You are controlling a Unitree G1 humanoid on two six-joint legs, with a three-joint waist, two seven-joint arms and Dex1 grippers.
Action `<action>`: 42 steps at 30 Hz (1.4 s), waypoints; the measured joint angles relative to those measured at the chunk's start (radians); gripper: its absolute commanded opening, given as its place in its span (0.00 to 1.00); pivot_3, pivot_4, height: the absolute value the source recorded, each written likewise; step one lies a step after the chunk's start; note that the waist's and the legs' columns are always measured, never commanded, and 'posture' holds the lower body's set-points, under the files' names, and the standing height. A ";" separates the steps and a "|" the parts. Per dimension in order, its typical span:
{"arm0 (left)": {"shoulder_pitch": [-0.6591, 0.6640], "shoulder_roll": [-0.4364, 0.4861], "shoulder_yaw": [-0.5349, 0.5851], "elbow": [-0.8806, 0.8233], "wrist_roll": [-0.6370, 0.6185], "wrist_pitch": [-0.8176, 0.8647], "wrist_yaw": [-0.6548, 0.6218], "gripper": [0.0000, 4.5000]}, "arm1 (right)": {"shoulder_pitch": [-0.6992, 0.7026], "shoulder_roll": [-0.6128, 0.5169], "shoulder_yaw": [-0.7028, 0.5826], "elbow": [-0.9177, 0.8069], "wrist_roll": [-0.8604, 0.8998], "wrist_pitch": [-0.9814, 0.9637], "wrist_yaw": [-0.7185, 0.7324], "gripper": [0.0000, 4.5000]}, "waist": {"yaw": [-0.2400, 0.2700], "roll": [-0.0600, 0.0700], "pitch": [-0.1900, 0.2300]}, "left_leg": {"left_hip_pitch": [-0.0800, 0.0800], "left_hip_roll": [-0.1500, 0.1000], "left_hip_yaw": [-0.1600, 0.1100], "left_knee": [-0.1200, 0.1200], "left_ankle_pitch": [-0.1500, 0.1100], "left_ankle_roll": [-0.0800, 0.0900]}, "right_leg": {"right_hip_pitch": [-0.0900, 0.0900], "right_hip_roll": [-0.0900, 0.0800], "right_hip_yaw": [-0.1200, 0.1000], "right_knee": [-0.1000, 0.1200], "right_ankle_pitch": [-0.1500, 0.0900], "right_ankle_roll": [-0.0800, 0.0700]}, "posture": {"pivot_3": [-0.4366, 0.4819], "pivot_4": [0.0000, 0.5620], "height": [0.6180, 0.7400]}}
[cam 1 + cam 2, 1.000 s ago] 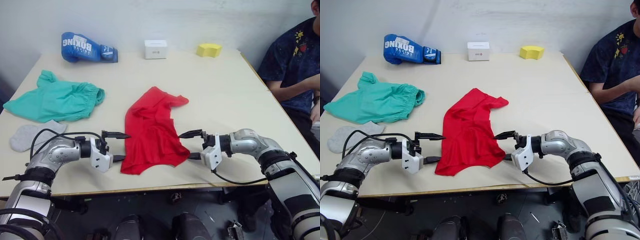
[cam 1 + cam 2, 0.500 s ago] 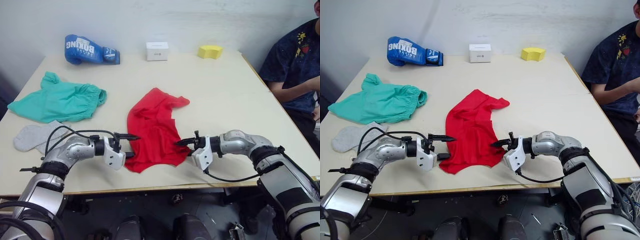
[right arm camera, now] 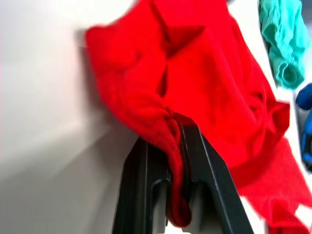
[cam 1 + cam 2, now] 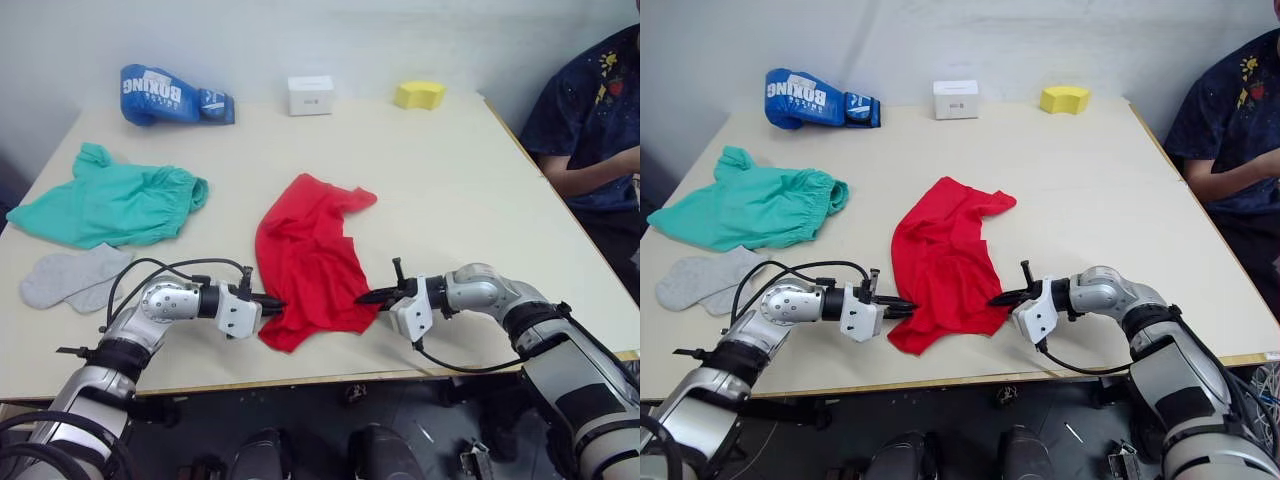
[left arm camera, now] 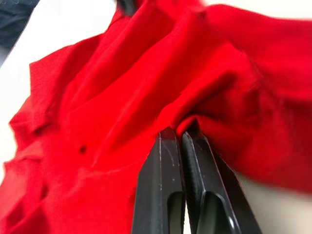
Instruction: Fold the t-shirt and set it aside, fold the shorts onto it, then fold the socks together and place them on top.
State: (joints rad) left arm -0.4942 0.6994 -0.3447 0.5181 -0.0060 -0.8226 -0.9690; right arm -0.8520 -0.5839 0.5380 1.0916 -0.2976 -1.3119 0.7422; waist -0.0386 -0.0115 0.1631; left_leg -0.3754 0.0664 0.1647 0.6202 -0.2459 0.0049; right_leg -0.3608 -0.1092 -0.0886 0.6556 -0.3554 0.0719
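Note:
The red t-shirt (image 4: 310, 262) lies crumpled in the middle of the table, near its front edge. My left gripper (image 4: 268, 300) is at the shirt's lower left edge, shut on a fold of red cloth (image 5: 195, 109). My right gripper (image 4: 366, 297) is at the lower right edge, its fingers (image 3: 204, 161) clamped on a pinch of the same shirt (image 3: 171, 141). The teal-green shorts (image 4: 115, 200) lie bunched at the left. The light grey socks (image 4: 70, 278) rest side by side just in front of the shorts.
A blue boxing glove (image 4: 170, 95), a small white box (image 4: 310, 95) and a yellow sponge (image 4: 418, 95) line the table's far edge. A person in a dark shirt (image 4: 590, 120) sits at the right side. Bare tabletop (image 4: 470, 200) lies right of the shirt.
Both grippers have moved inward from either side of the t-shirt to its lower edges and have gone from open to shut on the red cloth.

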 measured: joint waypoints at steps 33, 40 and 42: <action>0.713 0.185 0.348 -0.852 -0.253 0.507 -0.007 0.01 | 0.890 -0.389 -0.367 -1.192 0.498 0.707 0.267 0.00 | 0.055 0.006 0.041 | -0.033 -0.018 -0.055 -0.007 0.015 -0.001 | 0.002 -0.021 -0.067 -0.018 0.002 0.006 | 0.48 0.27 1.00; 0.737 0.185 0.365 -0.901 -0.266 0.583 -0.029 0.01 | 1.054 -0.439 -0.454 -1.362 0.565 0.911 0.282 0.00 | 0.065 0.005 0.041 | -0.034 -0.017 -0.053 -0.008 0.013 0.002 | 0.001 -0.020 -0.067 -0.020 0.002 0.006 | 0.48 0.27 1.00; 0.739 0.186 0.364 -0.904 -0.267 0.601 -0.043 0.01 | 1.091 -0.453 -0.456 -1.403 0.591 0.973 0.304 0.00 | 0.064 0.005 0.041 | -0.034 -0.017 -0.052 -0.007 0.012 0.003 | 0.001 -0.021 -0.067 -0.020 0.002 0.006 | 0.48 0.27 1.00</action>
State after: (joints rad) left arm 0.2451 0.8853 0.0194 -0.3858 -0.2730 -0.2214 -1.0122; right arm 0.2394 -1.0372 0.0816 -0.3116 0.2931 -0.3393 1.0460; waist 0.0257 -0.0068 0.2044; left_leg -0.4094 0.0491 0.1124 0.6127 -0.2335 0.0075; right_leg -0.3597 -0.1298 -0.1555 0.6351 -0.3536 0.0779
